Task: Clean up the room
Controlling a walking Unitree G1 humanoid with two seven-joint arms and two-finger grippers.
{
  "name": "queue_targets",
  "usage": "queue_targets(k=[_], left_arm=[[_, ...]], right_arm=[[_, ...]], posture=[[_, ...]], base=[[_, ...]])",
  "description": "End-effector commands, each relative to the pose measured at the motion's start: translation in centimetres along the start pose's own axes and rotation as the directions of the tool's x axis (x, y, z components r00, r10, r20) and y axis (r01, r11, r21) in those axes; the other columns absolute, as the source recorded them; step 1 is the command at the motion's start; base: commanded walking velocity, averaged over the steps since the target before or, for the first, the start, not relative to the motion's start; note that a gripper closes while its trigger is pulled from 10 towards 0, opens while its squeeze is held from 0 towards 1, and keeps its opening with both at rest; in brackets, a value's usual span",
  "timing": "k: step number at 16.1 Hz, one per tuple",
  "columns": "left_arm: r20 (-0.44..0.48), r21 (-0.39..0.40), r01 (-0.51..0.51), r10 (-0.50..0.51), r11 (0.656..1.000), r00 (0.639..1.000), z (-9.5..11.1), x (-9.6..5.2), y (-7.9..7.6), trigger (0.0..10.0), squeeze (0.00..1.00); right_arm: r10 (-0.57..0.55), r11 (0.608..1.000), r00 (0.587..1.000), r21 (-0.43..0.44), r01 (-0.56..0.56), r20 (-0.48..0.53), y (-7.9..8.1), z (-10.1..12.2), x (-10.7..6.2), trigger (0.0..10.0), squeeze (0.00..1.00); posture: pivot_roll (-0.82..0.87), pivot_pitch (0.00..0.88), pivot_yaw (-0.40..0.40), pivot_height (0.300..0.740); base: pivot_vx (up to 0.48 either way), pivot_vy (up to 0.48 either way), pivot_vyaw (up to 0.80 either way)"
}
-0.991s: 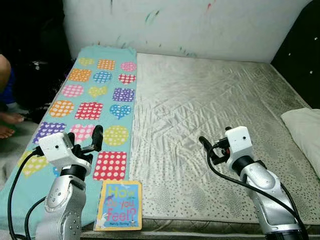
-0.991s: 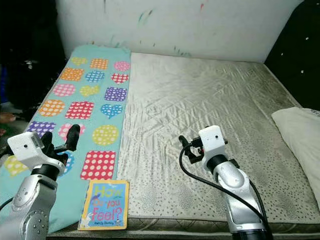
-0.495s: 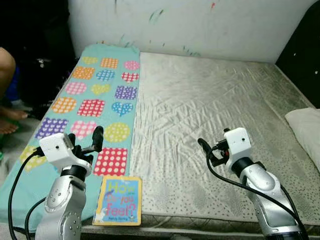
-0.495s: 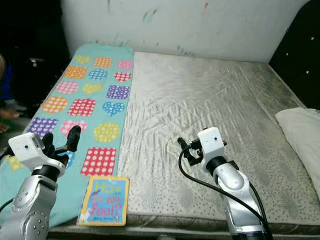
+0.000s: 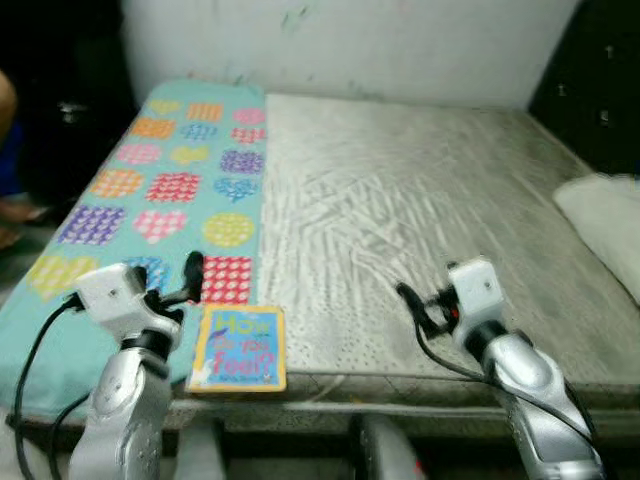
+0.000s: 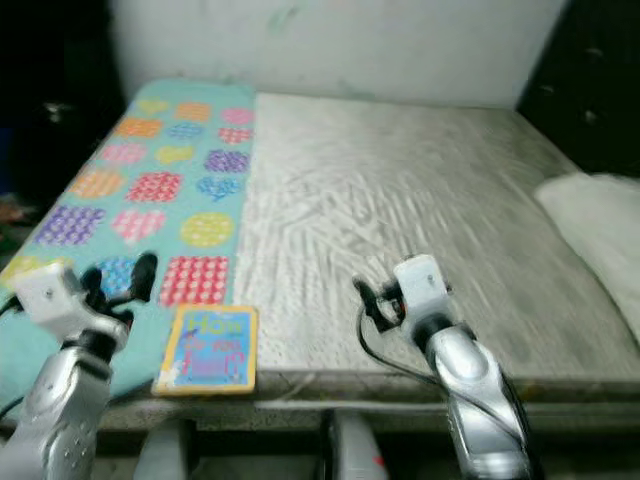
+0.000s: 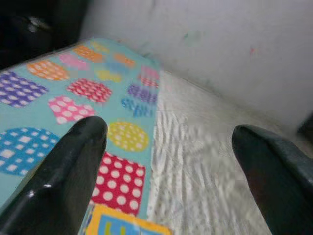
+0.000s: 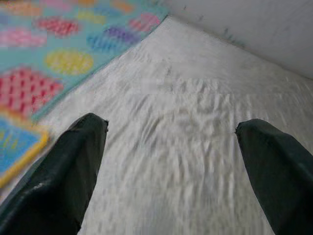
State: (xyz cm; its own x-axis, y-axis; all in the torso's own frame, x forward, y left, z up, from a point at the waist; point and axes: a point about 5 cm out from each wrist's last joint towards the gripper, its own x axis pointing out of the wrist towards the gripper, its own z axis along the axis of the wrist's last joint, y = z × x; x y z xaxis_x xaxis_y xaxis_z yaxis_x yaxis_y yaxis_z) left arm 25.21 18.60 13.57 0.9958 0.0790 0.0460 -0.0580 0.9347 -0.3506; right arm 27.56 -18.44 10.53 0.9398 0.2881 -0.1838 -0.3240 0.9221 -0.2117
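A yellow and blue picture book (image 5: 238,348) lies flat at the front edge of the grey mattress (image 5: 400,200), half on a teal blanket (image 5: 120,200) with coloured dotted patches. My left gripper (image 5: 186,284) hovers open just left of the book, holding nothing; the left wrist view has its fingers (image 7: 73,161) spread over the blanket and the book's corner (image 7: 122,226). My right gripper (image 5: 412,306) hangs open over bare mattress near the front edge, well right of the book. In the right wrist view its gripper (image 8: 171,125) is wide apart and empty.
A white pillow (image 5: 602,215) lies at the bed's right side. A white wall (image 5: 330,40) with paint marks runs behind the bed. Part of a person (image 5: 12,205) is at the far left, beside the bed. The mattress front edge (image 5: 400,385) is close below my arms.
The whole picture has shifted and blurred, so the camera has moved; the bed's front edge now sits higher in view. Both arms have moved lower and both grippers stay open.
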Motion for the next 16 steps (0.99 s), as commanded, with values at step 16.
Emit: queue_targets(k=[16], left_arm=[[-0.030,-0.014,-0.062,0.062,0.998,0.998,-0.62,-0.98,1.18,10.0,0.00]], right_arm=[[0.037,0.999,0.999,-0.017,-0.037,0.026,0.19,1.19,0.01,10.0,0.00]], posture=[[-0.10,0.103,-0.097,0.605]], base=[[0.000,0.000,0.00]])
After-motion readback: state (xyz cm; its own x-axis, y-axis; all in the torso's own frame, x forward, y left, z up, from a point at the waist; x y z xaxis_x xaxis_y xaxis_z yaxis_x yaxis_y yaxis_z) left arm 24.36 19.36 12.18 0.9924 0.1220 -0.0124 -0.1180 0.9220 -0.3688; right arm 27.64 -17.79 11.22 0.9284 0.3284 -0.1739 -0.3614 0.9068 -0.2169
